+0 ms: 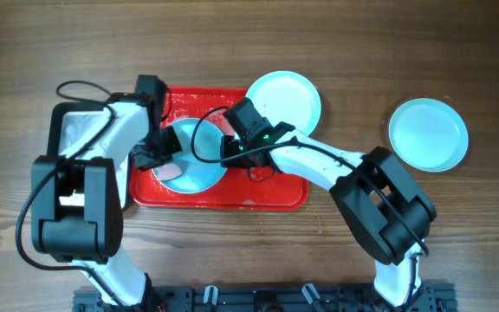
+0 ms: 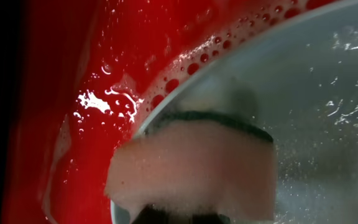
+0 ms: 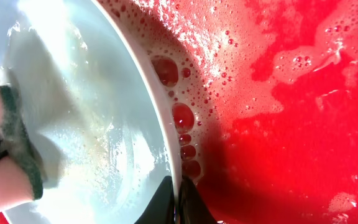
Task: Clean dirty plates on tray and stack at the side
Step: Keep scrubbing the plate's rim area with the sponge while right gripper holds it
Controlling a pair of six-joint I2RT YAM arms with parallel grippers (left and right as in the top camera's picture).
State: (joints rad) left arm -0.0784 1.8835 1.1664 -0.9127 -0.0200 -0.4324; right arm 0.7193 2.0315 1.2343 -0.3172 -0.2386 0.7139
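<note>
On the tray (image 1: 271,192): soapy plate (image 1: 199,178)
My left gripper (image 1: 167,159): pinching sponge (image 2: 191,168) — on it
My right gripper (image 3: 179,202): clamped on its rim

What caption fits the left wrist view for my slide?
Pink sponge pressed on a wet plate in the soapy red tray.

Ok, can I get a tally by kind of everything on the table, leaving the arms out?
Plates: 3
Red tray: 1
Sponge: 1
Grey pan: 1
Total: 6
</note>
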